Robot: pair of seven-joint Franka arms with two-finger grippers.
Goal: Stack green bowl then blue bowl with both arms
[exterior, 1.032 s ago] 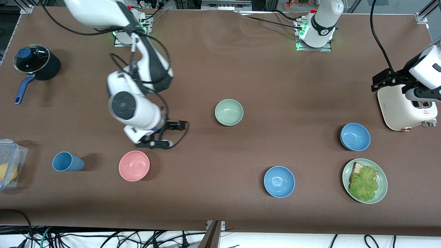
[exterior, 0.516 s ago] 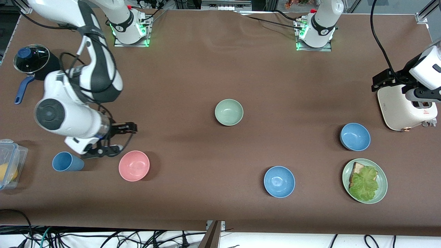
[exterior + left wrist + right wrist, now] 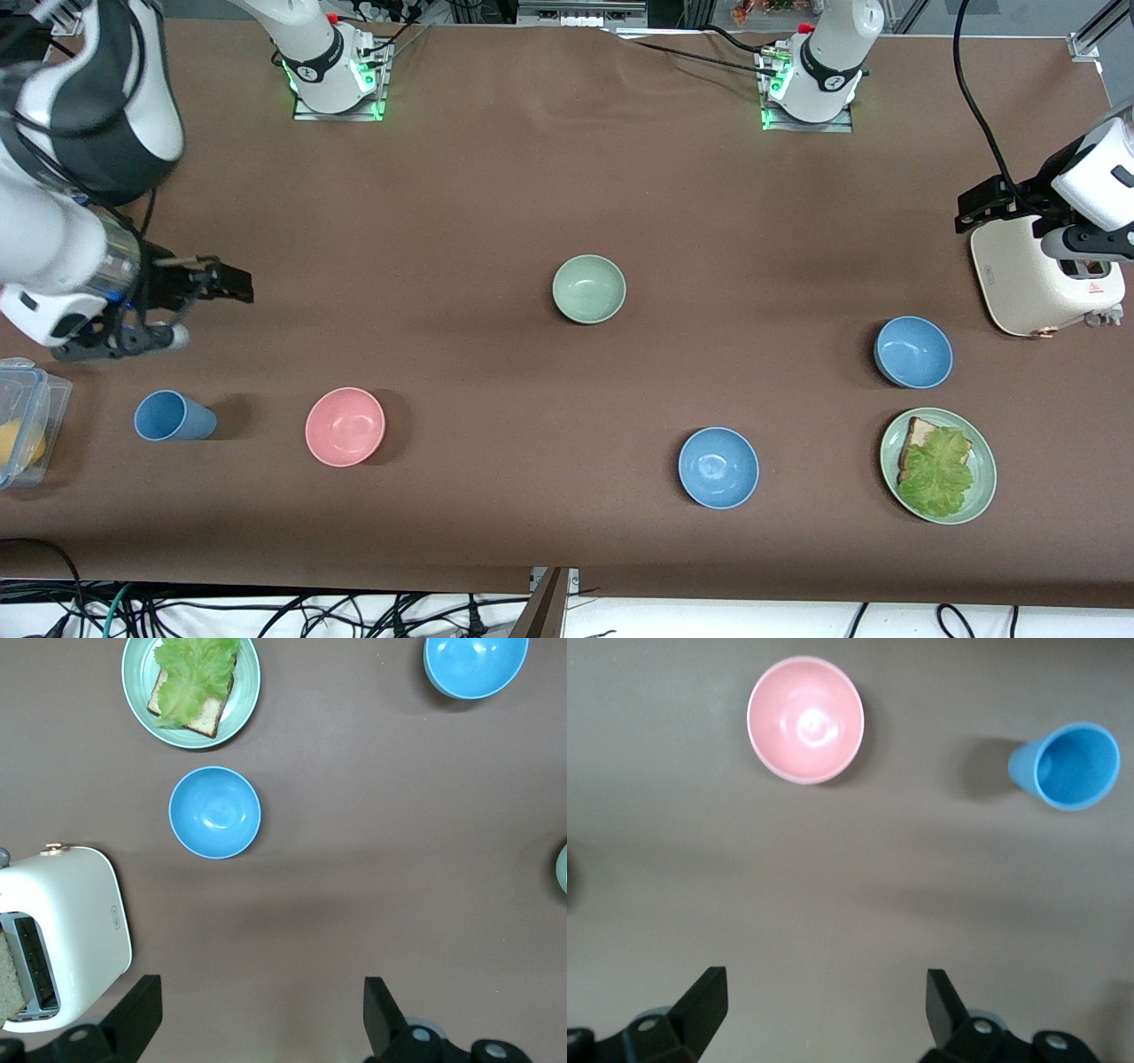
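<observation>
The green bowl point(image 3: 589, 289) stands alone in the middle of the table; its edge shows in the left wrist view point(image 3: 563, 870). One blue bowl point(image 3: 718, 467) point(image 3: 476, 665) stands nearer to the front camera. The other blue bowl point(image 3: 913, 352) point(image 3: 215, 811) stands toward the left arm's end, by the toaster. My right gripper point(image 3: 202, 310) point(image 3: 824, 1001) is open and empty over bare table, above the blue cup and pink bowl. My left gripper point(image 3: 979, 208) point(image 3: 260, 1014) is open and empty, waiting over the toaster's edge.
A pink bowl point(image 3: 345, 426) point(image 3: 805, 719) and a blue cup point(image 3: 173, 416) point(image 3: 1067, 765) stand toward the right arm's end, with a plastic box point(image 3: 22, 421) at the table's edge. A green plate point(image 3: 982, 496) point(image 3: 251, 691) with bread and lettuce and a white toaster point(image 3: 1036, 279) point(image 3: 80, 912) are at the left arm's end.
My right arm has swung away from the pink bowl toward its own end of the table, gripper open and empty. The left arm and all bowls have not moved.
</observation>
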